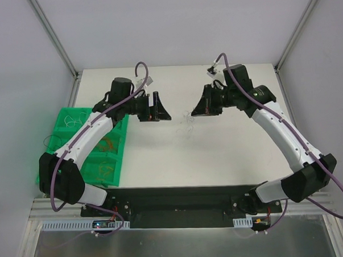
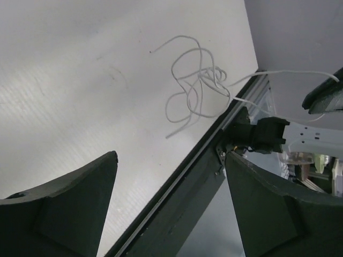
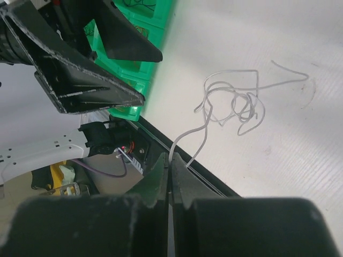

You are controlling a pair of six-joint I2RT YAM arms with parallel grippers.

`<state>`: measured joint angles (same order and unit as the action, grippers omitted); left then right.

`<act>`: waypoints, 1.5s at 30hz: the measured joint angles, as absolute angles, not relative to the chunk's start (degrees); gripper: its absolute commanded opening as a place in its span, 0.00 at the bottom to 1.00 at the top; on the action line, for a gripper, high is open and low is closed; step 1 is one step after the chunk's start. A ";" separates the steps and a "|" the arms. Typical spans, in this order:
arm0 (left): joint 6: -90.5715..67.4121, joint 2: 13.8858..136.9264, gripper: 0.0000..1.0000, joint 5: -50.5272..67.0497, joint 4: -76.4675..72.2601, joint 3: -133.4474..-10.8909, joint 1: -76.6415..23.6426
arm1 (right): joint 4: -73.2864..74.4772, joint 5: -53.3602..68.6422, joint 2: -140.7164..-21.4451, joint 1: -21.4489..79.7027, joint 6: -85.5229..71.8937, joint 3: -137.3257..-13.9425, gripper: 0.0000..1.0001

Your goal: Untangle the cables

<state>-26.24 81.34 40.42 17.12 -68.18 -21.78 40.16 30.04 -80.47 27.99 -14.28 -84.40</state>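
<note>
Right tool (image 3: 170,168) pinched on cables (image 3: 231,100), thin white loops, loosely tangled

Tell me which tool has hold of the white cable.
The right tool: it is pinched shut on a strand of the white cable. The left tool stands wide open, holding nothing.

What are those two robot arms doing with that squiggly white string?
They're working on a tangle of thin white cable hanging in the air. The right gripper is pinched shut on one strand of it. The left gripper is open and hovers beside the tangle, holding nothing. The loops are not pulled apart yet.
</note>
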 measured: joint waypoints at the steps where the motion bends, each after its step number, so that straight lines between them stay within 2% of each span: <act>1: -26.57 81.34 0.83 41.71 16.64 -67.96 -21.85 | 40.53 30.70 -80.47 27.51 -14.28 -84.97 0.00; 6: -26.83 81.49 0.81 46.11 14.68 -68.27 -24.97 | 41.23 32.60 -80.44 26.20 -15.07 -87.11 0.00; 11: -26.20 81.58 0.68 42.76 13.89 -69.54 -30.87 | 39.99 34.46 -80.03 25.96 -18.33 -87.15 0.00; 15: -25.47 81.80 0.72 38.72 14.24 -70.81 -32.18 | 37.56 35.79 -79.44 25.96 -20.82 -86.72 0.00; 18: -24.58 83.07 0.68 38.26 14.39 -72.07 -32.16 | 35.75 36.64 -79.42 25.96 -22.46 -86.52 0.01; 21: -24.01 84.60 0.52 38.44 14.72 -72.18 -32.18 | 34.46 37.06 -79.42 25.96 -24.08 -86.50 0.01; 23: -23.55 85.45 0.27 38.50 15.51 -72.18 -32.18 | 33.63 37.26 -79.40 25.96 -24.95 -86.52 0.00; 26: -22.96 85.95 0.02 38.44 16.10 -72.18 -32.18 | 32.77 37.30 -79.40 25.96 -25.91 -86.56 0.00; 31: -21.06 85.45 0.00 36.01 17.04 -71.05 -32.16 | 36.64 31.35 -79.22 24.10 -25.04 -88.33 0.00; 36: -19.05 80.66 0.00 33.12 19.53 -64.58 -31.81 | 51.27 10.68 -79.05 18.72 -19.27 -94.04 0.00; 39: -17.98 77.38 0.00 33.39 18.96 -62.24 -31.92 | 58.57 -0.05 -78.24 18.85 -14.59 -94.89 0.02; 42: -16.75 74.63 0.00 34.52 17.87 -61.82 -31.94 | 61.56 -6.26 -77.38 20.08 -11.03 -93.78 0.07; 45: -15.92 72.12 0.00 34.54 17.47 -61.76 -31.94 | 62.02 -12.62 -76.66 20.29 -8.84 -91.07 0.05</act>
<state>-15.92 72.12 34.54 17.47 -61.76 -31.94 62.02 -12.62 -76.66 20.29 -8.84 -91.07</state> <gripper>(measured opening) 0.006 0.068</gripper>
